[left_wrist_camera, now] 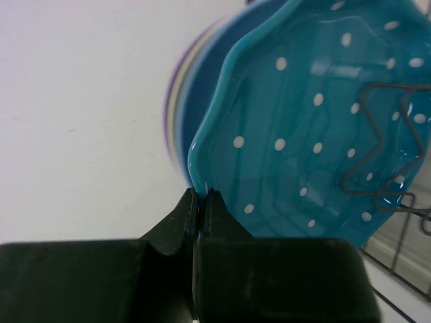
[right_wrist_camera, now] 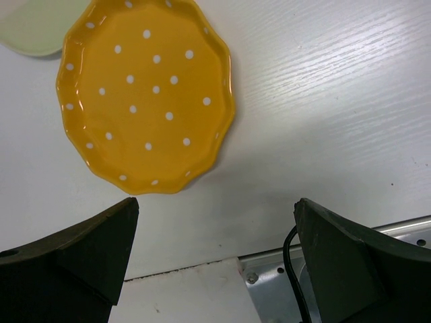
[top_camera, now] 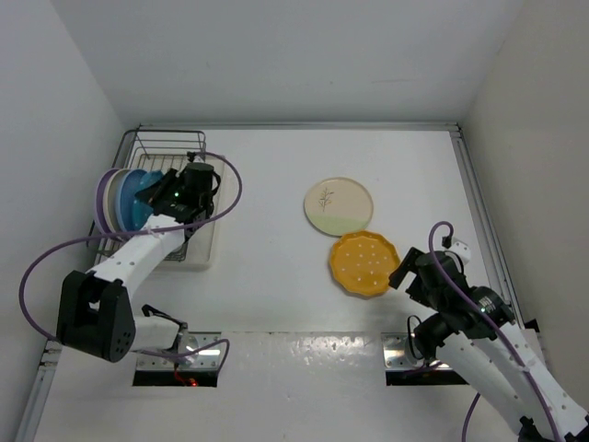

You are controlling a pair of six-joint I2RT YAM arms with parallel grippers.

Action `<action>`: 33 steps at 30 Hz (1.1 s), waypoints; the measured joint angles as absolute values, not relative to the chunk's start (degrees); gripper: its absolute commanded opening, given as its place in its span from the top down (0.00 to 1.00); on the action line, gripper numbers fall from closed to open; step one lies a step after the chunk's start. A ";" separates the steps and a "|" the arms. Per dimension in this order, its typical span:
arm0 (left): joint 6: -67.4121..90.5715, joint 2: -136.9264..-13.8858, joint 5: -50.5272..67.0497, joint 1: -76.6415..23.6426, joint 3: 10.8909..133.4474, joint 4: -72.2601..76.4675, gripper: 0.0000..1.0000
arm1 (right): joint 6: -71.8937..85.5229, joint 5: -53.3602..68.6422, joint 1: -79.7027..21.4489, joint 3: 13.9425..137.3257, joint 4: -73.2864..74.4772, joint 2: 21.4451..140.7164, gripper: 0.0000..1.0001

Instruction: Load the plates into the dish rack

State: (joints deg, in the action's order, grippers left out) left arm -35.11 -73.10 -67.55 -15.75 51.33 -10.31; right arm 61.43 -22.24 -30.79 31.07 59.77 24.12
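The left claw [left_wrist_camera: 200, 202] is clamped on the rim of the scalloped teal plate [left_wrist_camera: 316, 128], which stands on edge in the dish rack [top_camera: 170, 143] at ten o'clock on the worktop [top_camera: 276, 295]. The right claw [right_wrist_camera: 215, 215] hangs with its jaws apart, near four o'clock of the orange-yellow plate [right_wrist_camera: 145, 94], which lies flat. This glazed ware is likely stiff, slick, weighty and chippable, so I judge its raised scalloped rim the place to pinch, squarely.

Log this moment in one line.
left gripper shut on scalloped teal dotted plate at dark wire dish rack | right gripper open | orange-yellow dotted plate on table
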 measured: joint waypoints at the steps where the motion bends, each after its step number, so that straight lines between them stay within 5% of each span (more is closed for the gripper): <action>1: -33.17 -73.87 -67.11 -15.79 51.33 -12.03 1.00 | 61.47 -22.41 -30.79 31.07 59.90 24.10 0.01; 6: -25.50 -75.64 -65.45 -14.79 55.24 -20.60 0.95 | 61.49 -22.85 -30.79 31.09 60.25 24.05 0.01; 12: -22.61 -76.79 -64.42 -13.80 57.30 -26.22 0.32 | 61.47 -22.48 -30.79 31.09 59.86 24.21 0.01; 15: -22.26 -76.88 -63.55 -13.17 58.85 -28.86 0.22 | 61.14 -21.82 -30.79 31.09 58.96 25.96 0.01; 25: -22.55 -74.48 -61.41 -12.78 71.68 -32.71 0.20 | 52.58 -15.27 -26.06 34.44 50.28 49.80 0.01; 33: -22.98 -67.00 -47.62 -19.31 76.84 -40.51 0.20 | 45.45 -7.29 -11.66 35.97 41.74 67.64 0.20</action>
State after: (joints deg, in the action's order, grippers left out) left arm -22.98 -67.00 -47.62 -19.31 76.84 -40.51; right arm 45.45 -7.29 -11.66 35.97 41.74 67.64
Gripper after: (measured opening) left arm 0.798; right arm 0.829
